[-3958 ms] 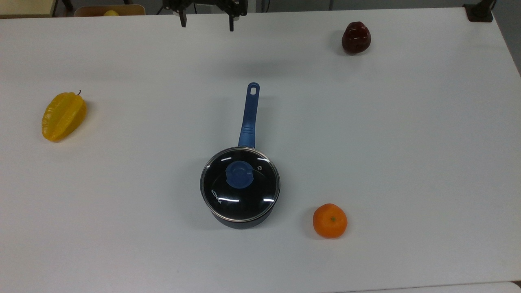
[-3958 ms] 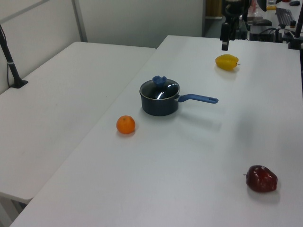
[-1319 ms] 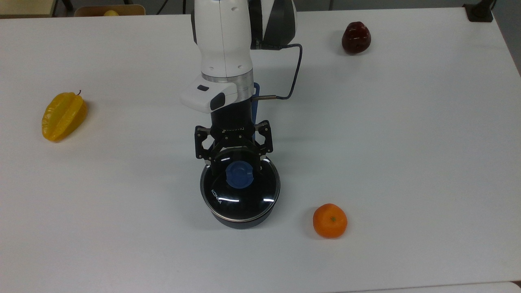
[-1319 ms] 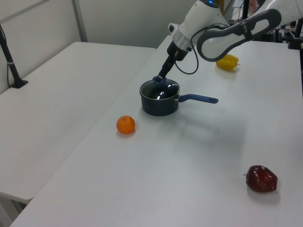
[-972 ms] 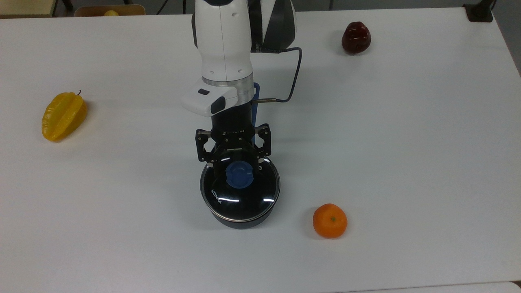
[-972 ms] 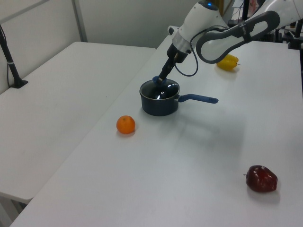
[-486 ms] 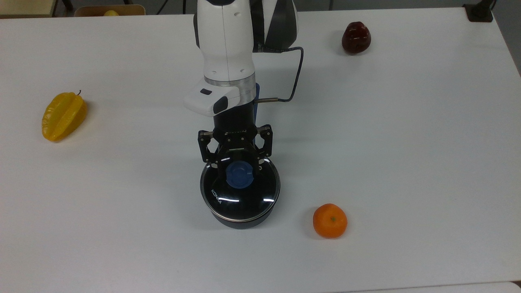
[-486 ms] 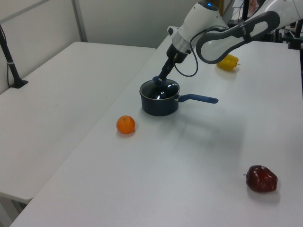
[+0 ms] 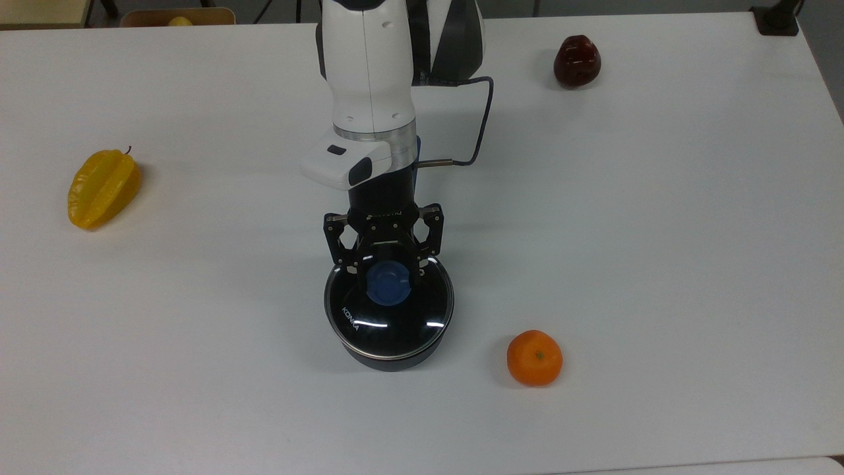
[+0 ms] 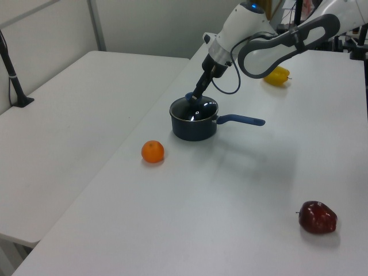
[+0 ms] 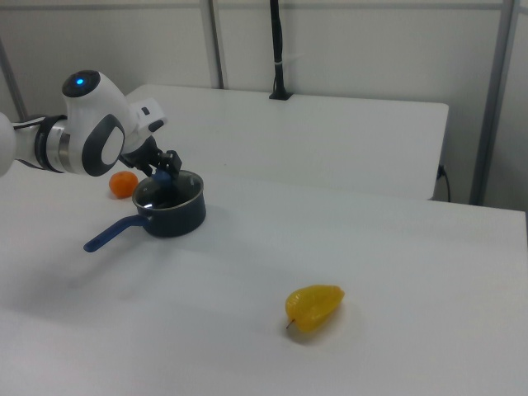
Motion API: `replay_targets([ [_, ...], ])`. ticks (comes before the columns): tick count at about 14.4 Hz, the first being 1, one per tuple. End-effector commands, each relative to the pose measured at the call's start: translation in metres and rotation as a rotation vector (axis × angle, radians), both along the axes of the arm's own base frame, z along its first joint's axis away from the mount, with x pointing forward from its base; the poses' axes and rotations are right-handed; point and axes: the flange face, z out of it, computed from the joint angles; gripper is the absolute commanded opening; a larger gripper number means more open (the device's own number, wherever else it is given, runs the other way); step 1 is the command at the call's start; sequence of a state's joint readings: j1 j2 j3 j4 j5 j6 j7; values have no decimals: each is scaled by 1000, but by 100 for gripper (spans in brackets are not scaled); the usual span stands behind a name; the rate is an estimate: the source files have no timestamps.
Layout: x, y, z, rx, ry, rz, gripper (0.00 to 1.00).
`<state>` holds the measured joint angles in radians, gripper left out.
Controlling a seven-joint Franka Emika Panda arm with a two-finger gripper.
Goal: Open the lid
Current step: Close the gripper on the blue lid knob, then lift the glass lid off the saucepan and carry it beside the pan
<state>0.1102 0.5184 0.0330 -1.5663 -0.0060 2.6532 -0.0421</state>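
The lid (image 9: 389, 309) sits flat on the black saucepan (image 10: 192, 127), at the tabletop's (image 9: 659, 231) middle. The gripper (image 9: 388, 273) reaches down over the saucepan, its fingers (image 9: 359, 275) closing around the lid's blue knob (image 9: 388, 285), seemingly ready to lift.

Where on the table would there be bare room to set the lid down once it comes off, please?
Widest bare patch: in the top view, right of the orange mandarin and dark red apple. Another stretches between the yellow starfruit and the black saucepan. It is crowded at the glass lid, where the tool and arm stand.
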Motion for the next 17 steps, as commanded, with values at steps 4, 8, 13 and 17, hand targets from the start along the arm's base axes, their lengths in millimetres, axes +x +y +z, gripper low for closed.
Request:
replay_targets([
  [4,1,5,1,-2,-16,13,38],
  [8,-4,5,18,3,-27,11,34],
  [13,-28,-6,50,32,-36,-48,34],
  [17,-67,-55,53,19,3,-115,34],
])
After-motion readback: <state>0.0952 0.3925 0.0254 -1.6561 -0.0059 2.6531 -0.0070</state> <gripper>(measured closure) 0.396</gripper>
